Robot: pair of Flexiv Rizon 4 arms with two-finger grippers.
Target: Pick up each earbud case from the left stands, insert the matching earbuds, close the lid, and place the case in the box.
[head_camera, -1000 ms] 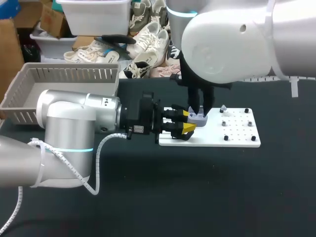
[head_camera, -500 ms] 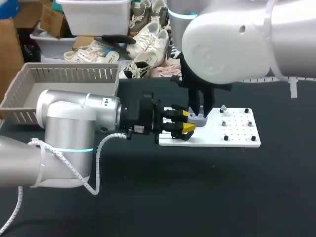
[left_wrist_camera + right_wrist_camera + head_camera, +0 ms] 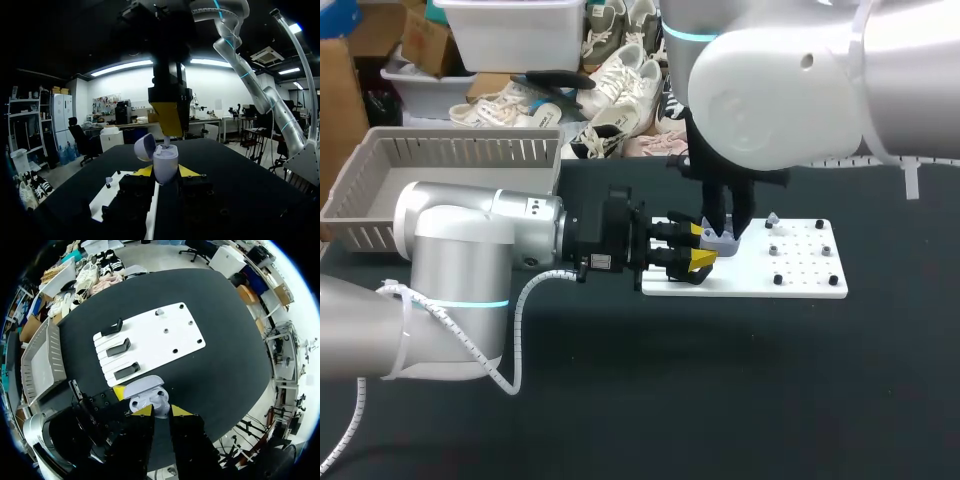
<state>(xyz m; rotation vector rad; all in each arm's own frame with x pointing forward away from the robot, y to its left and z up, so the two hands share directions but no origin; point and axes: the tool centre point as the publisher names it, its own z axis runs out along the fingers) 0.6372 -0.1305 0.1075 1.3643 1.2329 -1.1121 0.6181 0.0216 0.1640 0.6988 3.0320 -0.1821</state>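
At mid-frame, over the white board [image 3: 800, 275], the left gripper [image 3: 700, 246] pinches the open earbud case [image 3: 165, 162] by its lower body. The right gripper [image 3: 157, 411] squeezes an earbud [image 3: 166, 143] just above it. The case is probably light, smooth and slippery, and its hinged lid seems fragile.

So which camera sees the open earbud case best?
The left wrist view: the earbud case stands close, lid open, in the left gripper. Right wrist view sees only its top; head view, a small bit.

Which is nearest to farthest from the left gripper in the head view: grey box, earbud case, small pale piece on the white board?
1. earbud case: between the left gripper's fingers.
2. small pale piece: to its right, at the white board's back edge.
3. grey box: far back-left.
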